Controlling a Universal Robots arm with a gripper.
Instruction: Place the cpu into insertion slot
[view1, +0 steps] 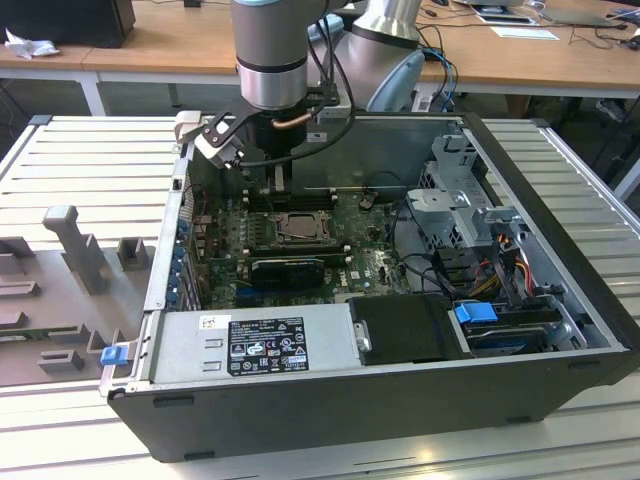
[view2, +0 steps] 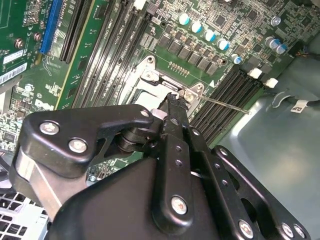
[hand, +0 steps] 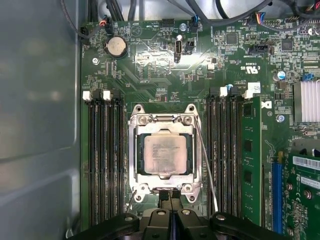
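Exterior view, the case: An open black metal computer case (view1: 400, 410) lies on a slatted grey table (view1: 90, 160). It holds a green motherboard (view1: 375, 262), a grey labelled power-supply box (view1: 250, 345) and a metal drive cage (view1: 460, 215). A grey robot arm (view1: 272, 50) reaches down into it over the board.

First wrist view, the socket: The small, flat, silver-grey square cpu (hand: 165, 154) lies inside the square black insertion slot with its shiny metal frame (hand: 134, 155), lined up with its sides.

First wrist view, the gripper: The black two-fingered gripper (hand: 170, 200) sits just beside the frame's edge, fingers pressed together with nothing between them.

First wrist view, the memory: A green memory module (hand: 250, 150) stands in one of the long black memory slots (hand: 105, 160).

Second wrist view, contact: The closed fingertips are at a frame corner; whether they touch it cannot be told.

Step in hand: Judged, the chip is seated and free of the gripper.

Next move: It calls for staying clear of the thin wire lever (hand: 206, 165); whether the lever is latched cannot be told.
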